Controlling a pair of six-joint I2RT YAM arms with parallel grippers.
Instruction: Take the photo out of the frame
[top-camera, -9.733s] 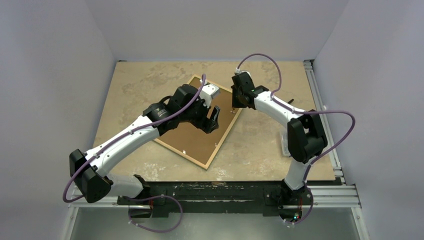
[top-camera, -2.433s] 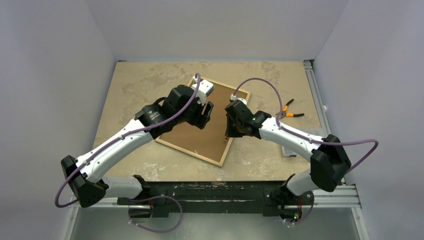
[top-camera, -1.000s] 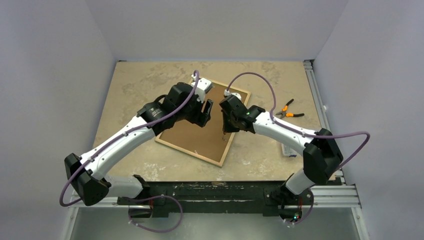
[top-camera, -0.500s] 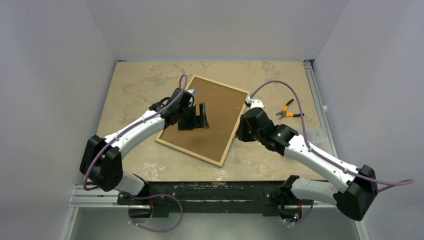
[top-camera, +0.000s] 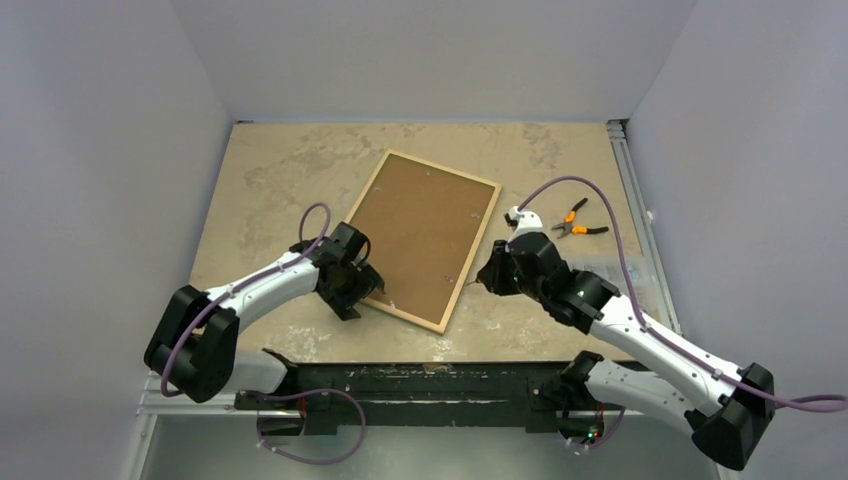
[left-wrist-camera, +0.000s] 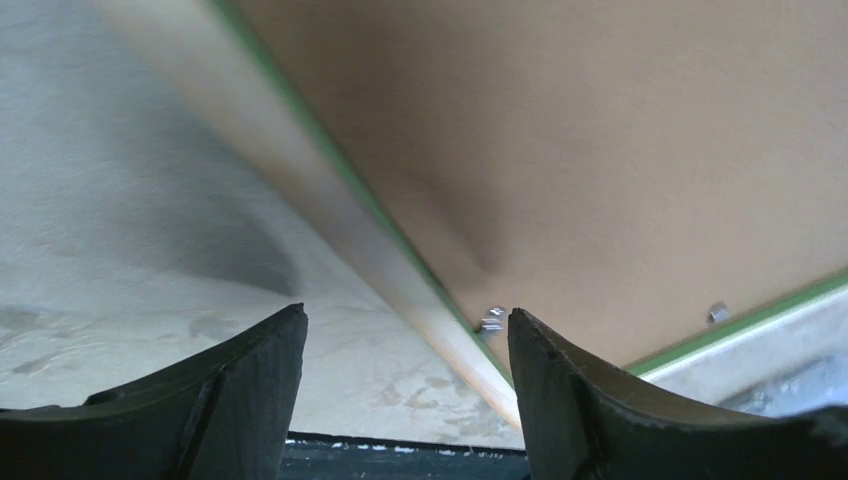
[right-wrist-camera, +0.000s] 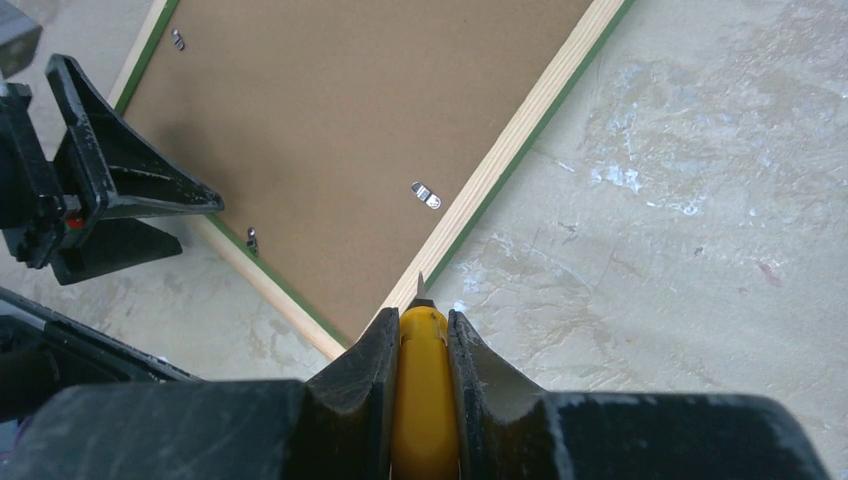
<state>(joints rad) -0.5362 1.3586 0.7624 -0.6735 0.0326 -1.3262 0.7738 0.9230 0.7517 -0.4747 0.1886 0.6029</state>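
The frame (top-camera: 443, 168) lies face down on the table, its light wood back edge up with a green strip inside it. The photo (top-camera: 425, 235) sits in it, showing only its brown fibreboard back; the print side is hidden. Small metal clips (right-wrist-camera: 427, 195) hold the backing. My left gripper (top-camera: 368, 292) is open and empty, low at the frame's near left edge (left-wrist-camera: 300, 170); a clip (left-wrist-camera: 491, 322) lies between its fingers. My right gripper (right-wrist-camera: 420, 320) is shut on a yellow-handled tool (right-wrist-camera: 424, 390), whose thin metal tip is at the frame's right edge (right-wrist-camera: 520, 140) near the near corner.
Orange-handled pliers (top-camera: 578, 222) lie on the table at the right, beyond my right arm. A metal rail (top-camera: 640, 200) runs along the table's right edge. The black base bar (top-camera: 430, 380) runs along the near edge. Walls close in on three sides.
Both arms have drawn back toward the near edge. My left gripper moved from above the backing down to the near left edge. My right gripper moved off the backing to the frame's right edge.
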